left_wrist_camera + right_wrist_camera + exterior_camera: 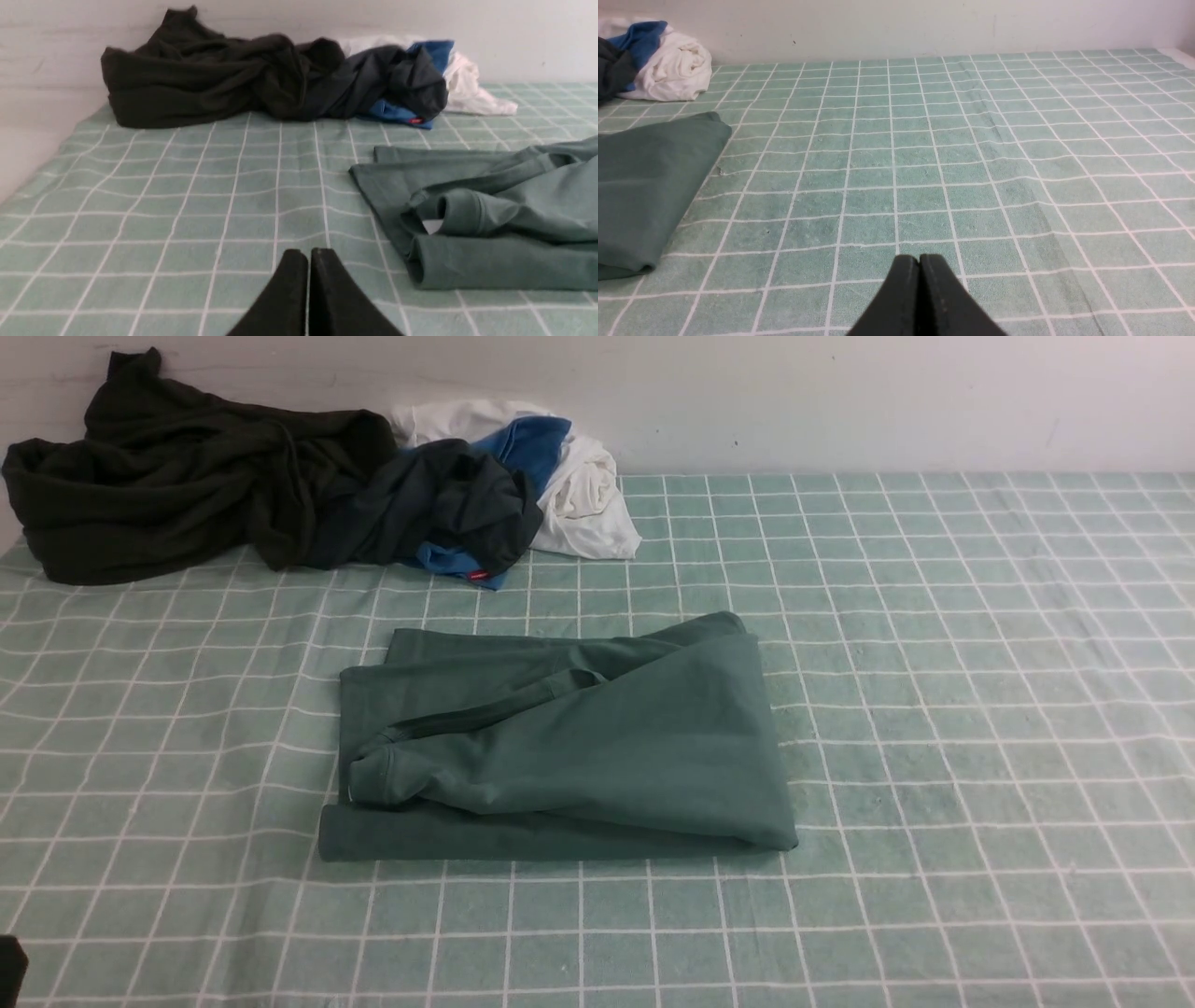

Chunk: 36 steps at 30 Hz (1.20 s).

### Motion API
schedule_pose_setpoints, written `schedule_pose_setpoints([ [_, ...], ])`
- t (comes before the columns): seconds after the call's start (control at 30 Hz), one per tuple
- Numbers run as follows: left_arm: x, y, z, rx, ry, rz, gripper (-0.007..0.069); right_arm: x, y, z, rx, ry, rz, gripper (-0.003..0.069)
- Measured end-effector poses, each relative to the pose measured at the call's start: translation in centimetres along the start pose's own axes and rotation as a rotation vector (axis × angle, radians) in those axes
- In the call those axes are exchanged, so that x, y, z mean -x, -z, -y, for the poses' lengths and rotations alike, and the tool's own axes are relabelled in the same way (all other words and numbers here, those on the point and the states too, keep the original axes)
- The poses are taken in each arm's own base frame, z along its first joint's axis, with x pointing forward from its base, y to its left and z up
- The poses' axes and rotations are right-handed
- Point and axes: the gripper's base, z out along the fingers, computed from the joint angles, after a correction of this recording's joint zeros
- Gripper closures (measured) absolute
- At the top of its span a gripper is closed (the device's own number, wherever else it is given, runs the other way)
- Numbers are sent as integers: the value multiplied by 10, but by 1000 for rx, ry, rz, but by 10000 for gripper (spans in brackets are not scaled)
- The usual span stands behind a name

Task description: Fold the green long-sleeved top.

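green top (pixel 635 737) cropped by edge in both wrist views; chest logo unseen among folds; small white patch (pixel 432 227) inside cuff too blurred to read.

— Where's the front view?
— Above the near side, facing the green top (pixel 597 747), angled down.
— And the wrists?
— Lower; left and right views share the white cloth (pixel 462 79) beyond it.

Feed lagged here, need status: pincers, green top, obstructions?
Both pincers shut, empty: left, right. Green top on table, bunched into a rough fold, uneven. Dark clothes behind it, not touching.
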Motion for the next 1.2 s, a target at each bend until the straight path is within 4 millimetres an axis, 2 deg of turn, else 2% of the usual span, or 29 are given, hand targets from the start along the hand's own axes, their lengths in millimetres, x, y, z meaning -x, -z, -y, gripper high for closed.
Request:
schedule_pose_setpoints([
  [0.13,-7,0,0,0,5,-74,628,0,0,0,0,0,-1,673],
  [0.3,-9,1,1,-16,-83,-108,628,0,0,0,0,0,-2,673],
  [1.2,-9,1,2,-21,-81,-114,628,0,0,0,0,-1,-2,673],
])
